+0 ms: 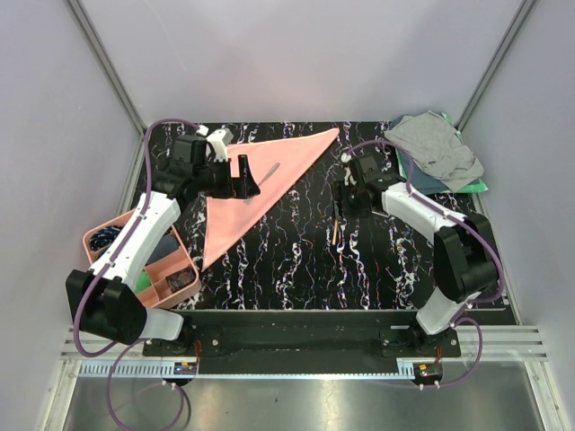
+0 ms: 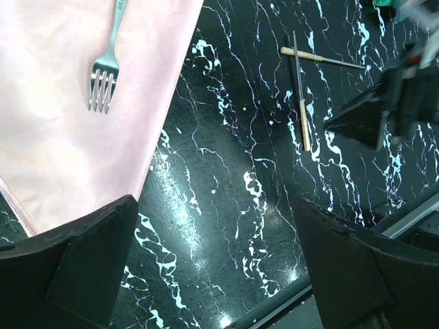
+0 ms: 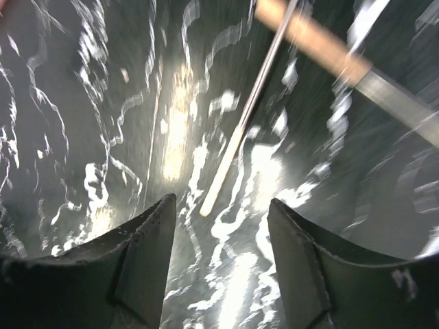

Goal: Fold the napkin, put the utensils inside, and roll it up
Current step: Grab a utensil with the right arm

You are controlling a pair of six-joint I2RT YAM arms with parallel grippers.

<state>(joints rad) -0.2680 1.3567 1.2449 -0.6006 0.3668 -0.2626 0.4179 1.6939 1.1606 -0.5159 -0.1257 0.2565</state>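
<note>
Here, the right tool [image 3: 221,203] hangs low over the black marbled tabletop [image 1: 296,260], its jaws parted and gripping nothing. Just ahead of it, thin sticks [image 3: 241,127] lie crossed on the bare surface, one with a brownish handle. The left tool [image 2: 216,205] hovers spread wide and empty at the napkin's long edge. The salmon-pink napkin [image 1: 229,220] lies flat as a triangle on the left rear of the tabletop, well apart from the sticks. A silver fork [image 2: 104,79] rests on the napkin. At the near left, partly hidden by the left arm, sits a pink compartment tray [image 1: 87,241]. Its large section holds a dark bluish tangle, and its small compartments hold a green piece and dark bits too small to identify. A grey cloth [image 1: 436,148] lies over a green cloth [image 1: 476,187] at the far right corner.
</note>
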